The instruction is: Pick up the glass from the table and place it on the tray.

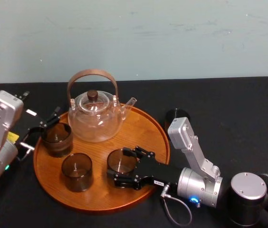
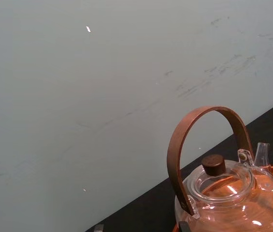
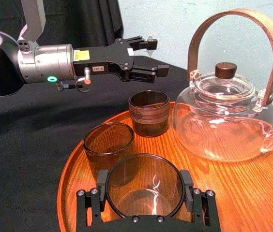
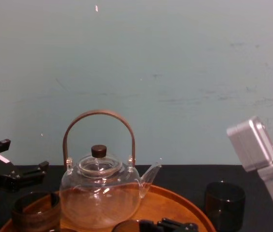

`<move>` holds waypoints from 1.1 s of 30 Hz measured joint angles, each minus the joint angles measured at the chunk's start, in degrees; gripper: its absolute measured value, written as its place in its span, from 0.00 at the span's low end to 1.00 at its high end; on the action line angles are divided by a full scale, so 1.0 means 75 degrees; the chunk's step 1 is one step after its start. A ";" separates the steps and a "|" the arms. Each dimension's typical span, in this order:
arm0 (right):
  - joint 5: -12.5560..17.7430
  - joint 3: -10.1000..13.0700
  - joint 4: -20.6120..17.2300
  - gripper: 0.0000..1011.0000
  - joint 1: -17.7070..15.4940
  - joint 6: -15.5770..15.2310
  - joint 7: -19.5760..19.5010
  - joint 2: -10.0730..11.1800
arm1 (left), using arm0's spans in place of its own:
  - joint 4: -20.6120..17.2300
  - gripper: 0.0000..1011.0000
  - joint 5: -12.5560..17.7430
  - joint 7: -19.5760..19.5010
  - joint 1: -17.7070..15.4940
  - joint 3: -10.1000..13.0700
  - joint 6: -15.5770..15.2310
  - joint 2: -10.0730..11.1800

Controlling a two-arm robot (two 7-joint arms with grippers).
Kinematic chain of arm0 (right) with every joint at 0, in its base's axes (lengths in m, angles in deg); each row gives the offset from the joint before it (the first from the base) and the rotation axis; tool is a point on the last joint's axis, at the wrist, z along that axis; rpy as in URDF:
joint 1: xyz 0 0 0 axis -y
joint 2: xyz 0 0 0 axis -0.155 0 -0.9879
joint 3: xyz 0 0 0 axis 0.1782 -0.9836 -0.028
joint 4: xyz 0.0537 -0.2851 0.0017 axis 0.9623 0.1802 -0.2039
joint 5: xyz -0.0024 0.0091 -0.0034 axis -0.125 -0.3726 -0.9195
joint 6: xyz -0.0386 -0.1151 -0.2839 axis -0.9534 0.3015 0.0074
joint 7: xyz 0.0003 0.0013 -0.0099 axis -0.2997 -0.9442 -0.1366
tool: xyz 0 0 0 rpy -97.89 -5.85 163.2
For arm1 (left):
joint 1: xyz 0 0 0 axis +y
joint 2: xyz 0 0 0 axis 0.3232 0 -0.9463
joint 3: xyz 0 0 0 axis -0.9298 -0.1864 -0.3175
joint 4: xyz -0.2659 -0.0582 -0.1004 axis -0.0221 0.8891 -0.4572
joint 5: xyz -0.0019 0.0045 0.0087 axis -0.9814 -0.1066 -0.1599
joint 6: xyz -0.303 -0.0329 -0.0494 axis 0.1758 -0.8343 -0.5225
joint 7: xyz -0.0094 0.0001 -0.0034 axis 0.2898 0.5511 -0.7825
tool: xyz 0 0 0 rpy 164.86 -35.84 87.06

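Observation:
The round orange-brown tray (image 1: 149,127) holds a clear glass teapot (image 1: 96,116) and three dark glasses. My right gripper (image 1: 123,167) is shut on the glass (image 1: 122,160) nearest the tray's front right. In the right wrist view its fingers (image 3: 101,183) press both sides of that glass (image 3: 145,191), which stands on the tray (image 3: 252,193). My left gripper (image 1: 46,122) hangs open at the tray's left edge, just beside the far-left glass (image 1: 56,138), holding nothing. Another dark glass (image 1: 177,116) stands on the black table right of the tray.
A third glass (image 1: 77,172) sits at the tray's front left, close to the held one. The teapot (image 4: 100,188) with its tall wooden handle fills the tray's back. A pale wall lies behind the table. The right arm's silver body (image 1: 200,185) lies over the table's front right.

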 joint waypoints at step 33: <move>-0.0089 0.0255 -0.0520 0.99 -0.0206 0.0540 -0.0175 0.0224 | 0.0000 0.99 0.0000 0.0000 0.0000 0.0000 0.0000 0.0000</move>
